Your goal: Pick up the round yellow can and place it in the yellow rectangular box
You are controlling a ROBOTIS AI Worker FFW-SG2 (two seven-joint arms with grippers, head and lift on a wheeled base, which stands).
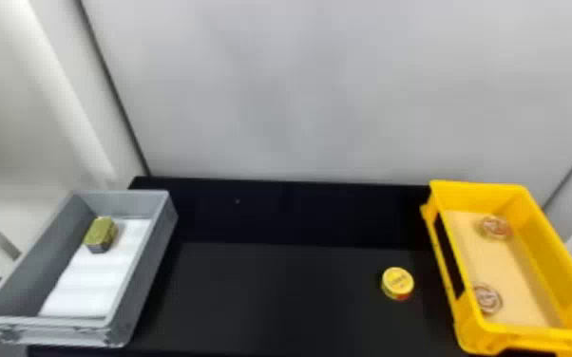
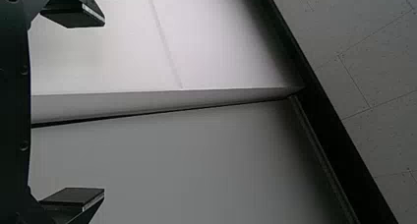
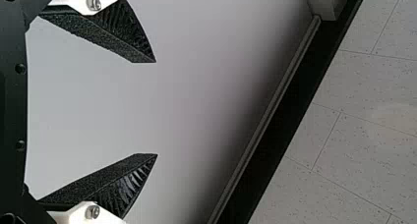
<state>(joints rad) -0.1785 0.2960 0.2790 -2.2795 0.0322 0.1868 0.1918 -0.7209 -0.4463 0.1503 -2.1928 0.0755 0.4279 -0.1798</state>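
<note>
The round yellow can (image 1: 397, 283) lies flat on the black table, right of the middle in the head view. To its right is the yellow rectangular box (image 1: 451, 266), holding two round cans, one toward the back (image 1: 495, 227) and one toward the front (image 1: 488, 299). My left gripper (image 2: 104, 107) stands open in the left wrist view with nothing between its fingers, facing pale wall panels. In the right wrist view my right gripper (image 3: 156, 108) is also open, with bare wall behind the gap.
A grey box (image 1: 154, 247) stands at the table's left side, with a white liner and a green-gold block (image 1: 101, 234) in it. Behind the black table (image 1: 271, 294) rises a light grey wall (image 1: 299, 95).
</note>
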